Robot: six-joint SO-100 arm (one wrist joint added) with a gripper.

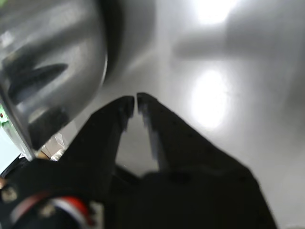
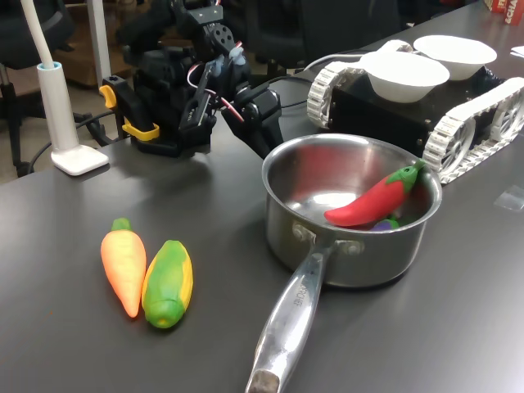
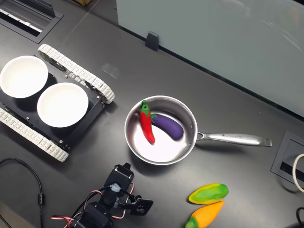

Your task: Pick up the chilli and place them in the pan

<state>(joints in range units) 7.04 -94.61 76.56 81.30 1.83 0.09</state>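
The red chilli (image 2: 372, 201) (image 3: 147, 126) with its green stem lies inside the steel pan (image 2: 348, 266) (image 3: 133, 145), leaning against the wall. A purple toy eggplant (image 3: 167, 125) lies beside it in the pan. My gripper (image 1: 133, 102) (image 2: 264, 123) (image 3: 142, 205) is shut with nothing between its black fingertips. It hangs low over the dark table just outside the pan, on the side away from the handle (image 2: 286, 327) (image 3: 232, 138). In the wrist view the pan's outer wall (image 1: 52, 62) looms close beside the fingers.
An orange toy carrot (image 2: 123, 262) (image 3: 204, 216) and a green-and-yellow corn (image 2: 168, 282) (image 3: 208, 193) lie side by side on the table. Two white bowls (image 2: 404, 70) (image 3: 62, 104) sit on a tracked vehicle (image 2: 475, 110) behind the pan. A white lamp base (image 2: 78, 155) stands near the arm's base.
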